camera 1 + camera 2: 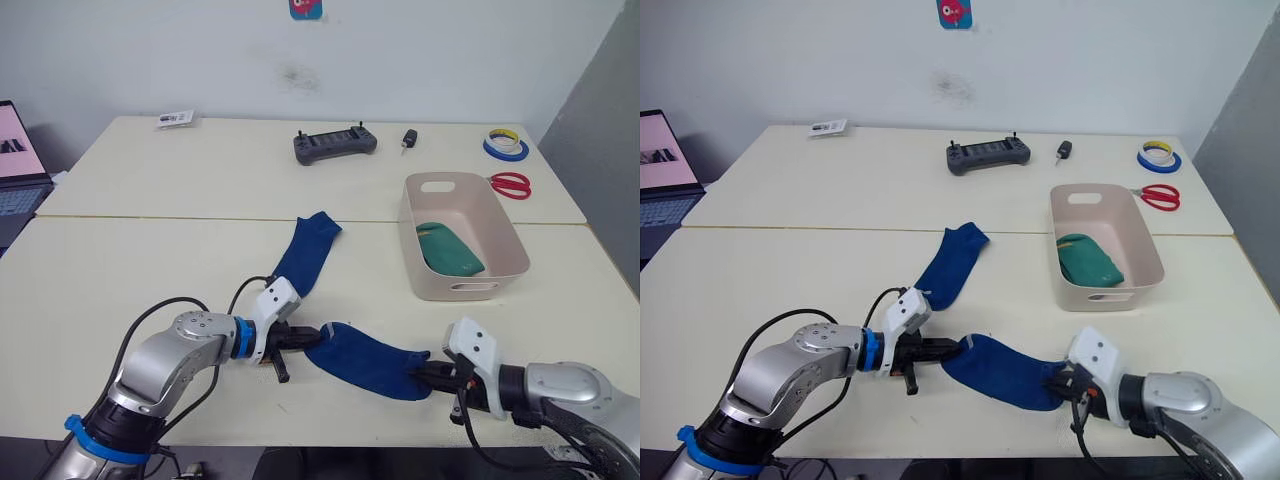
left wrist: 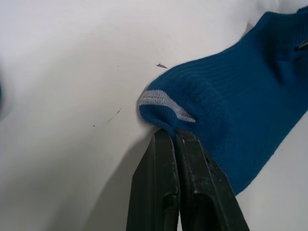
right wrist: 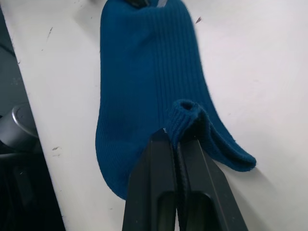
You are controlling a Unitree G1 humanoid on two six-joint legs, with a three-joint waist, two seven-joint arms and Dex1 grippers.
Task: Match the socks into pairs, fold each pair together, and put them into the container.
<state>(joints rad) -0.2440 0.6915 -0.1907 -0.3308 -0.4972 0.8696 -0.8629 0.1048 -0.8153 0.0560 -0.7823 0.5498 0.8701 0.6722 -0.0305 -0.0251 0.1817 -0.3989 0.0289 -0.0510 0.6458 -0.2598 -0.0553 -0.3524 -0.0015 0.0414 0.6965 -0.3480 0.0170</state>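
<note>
Blue sock (image 1: pixel 1002 371) flat on worktop (image 1: pixel 790 270), left gripper (image 1: pixel 952 347) and right gripper (image 1: pixel 1058 381) pinching opposite ends. Second blue sock (image 1: pixel 953 263) beyond. Green socks (image 1: pixel 1088 260) in container (image 1: pixel 1152 250).

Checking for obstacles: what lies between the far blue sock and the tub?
Bare tabletop separates the far blue sock from the tub, per both eye views.

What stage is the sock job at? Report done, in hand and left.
Done: a folded green bundle lies in the container.
In hand: the left gripper and the right gripper are each shut on an end of the near blue sock on the table.
Left: pairing it with the far blue sock, folding them and binning them. Grey socks cannot be confirmed.
</note>
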